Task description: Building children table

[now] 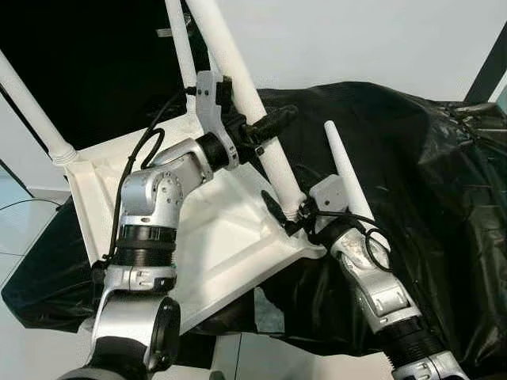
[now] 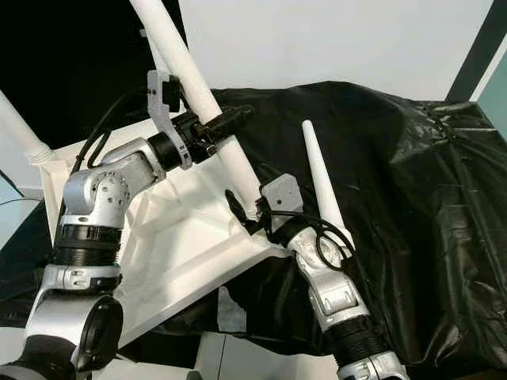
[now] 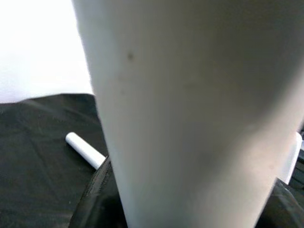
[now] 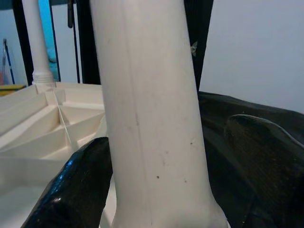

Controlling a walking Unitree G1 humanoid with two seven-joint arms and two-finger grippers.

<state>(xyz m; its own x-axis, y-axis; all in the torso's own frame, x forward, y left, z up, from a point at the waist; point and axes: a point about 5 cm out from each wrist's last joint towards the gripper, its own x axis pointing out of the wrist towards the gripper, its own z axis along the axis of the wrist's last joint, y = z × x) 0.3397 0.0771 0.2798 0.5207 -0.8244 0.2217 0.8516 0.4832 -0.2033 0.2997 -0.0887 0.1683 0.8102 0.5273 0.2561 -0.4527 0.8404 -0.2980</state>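
While the tabletop point(image 1: 230, 253) lies upside down and tilted on black sheeting point(image 1: 412, 158), a leg point(image 1: 32, 111) stands in its far left corner. Left gripper point(image 1: 265, 127) is closed around the mid-shaft of the near-corner leg point(image 1: 245, 95). Right gripper point(image 1: 289, 218) sits at that leg's base, fingers point(image 4: 76, 190) either side; contact cannot be told. Loose leg point(image 1: 344, 170) lies on the sheeting just right.
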